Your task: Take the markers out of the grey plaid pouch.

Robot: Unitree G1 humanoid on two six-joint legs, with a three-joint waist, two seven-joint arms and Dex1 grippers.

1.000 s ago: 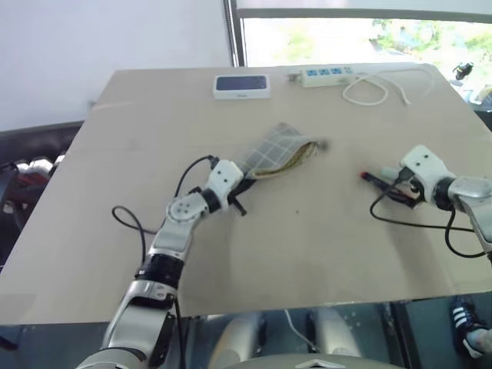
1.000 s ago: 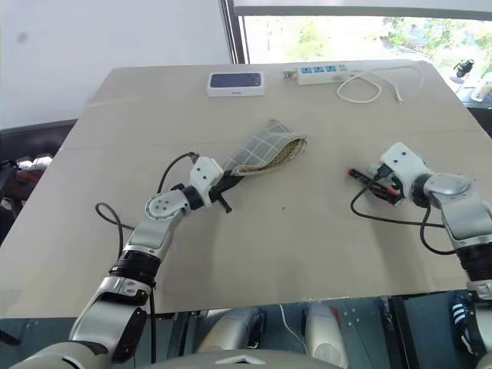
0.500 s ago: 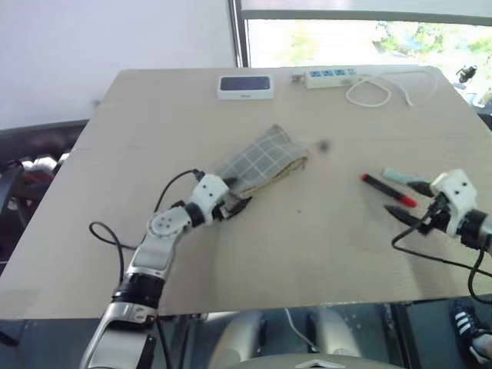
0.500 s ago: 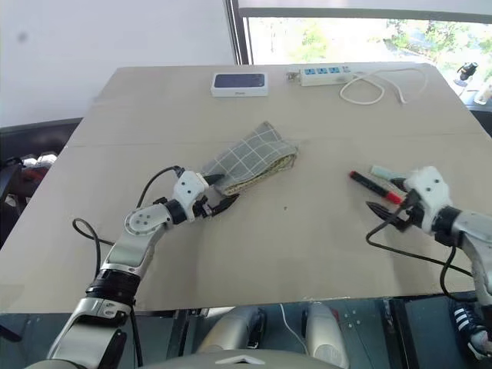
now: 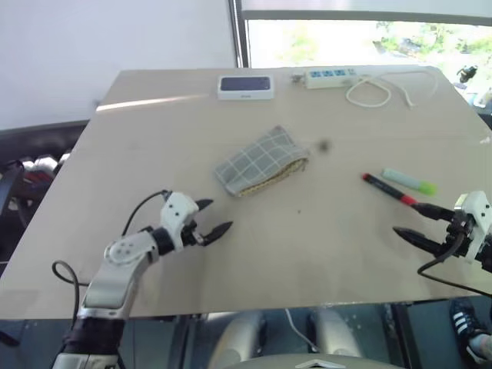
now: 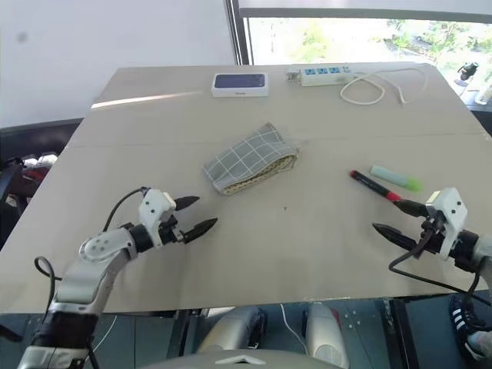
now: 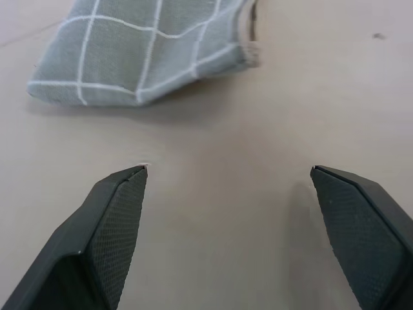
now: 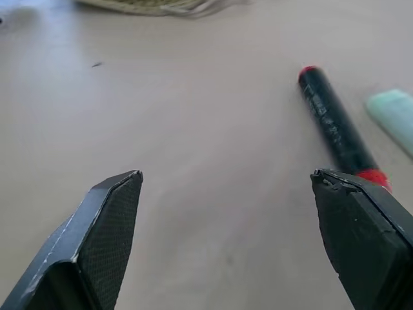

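Markers (image 5: pixel 400 187) lie just beyond the spread, empty right gripper (image 5: pixel 417 222); the pouch (image 5: pixel 260 162) lies apart from the spread, empty left gripper (image 5: pixel 209 217).

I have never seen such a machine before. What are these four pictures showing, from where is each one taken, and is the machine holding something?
This is a humanoid robot with two arms. Each arm ends in a pincer of two black fingers. Two pictures come from cameras in its head and look down over a wooden table. The other two come from small cameras on the wrists and look along each pincer's own fingers.

On the table lie a grey plaid pouch, a slim red-and-black marker and a light green highlighter. Both pens lie outside the pouch, apart from it. At the far edge are a white-and-dark-blue box and a white power strip with its cable.

The left pincer and the right pincer are both open and hold nothing. Each hangs near the table's front edge.
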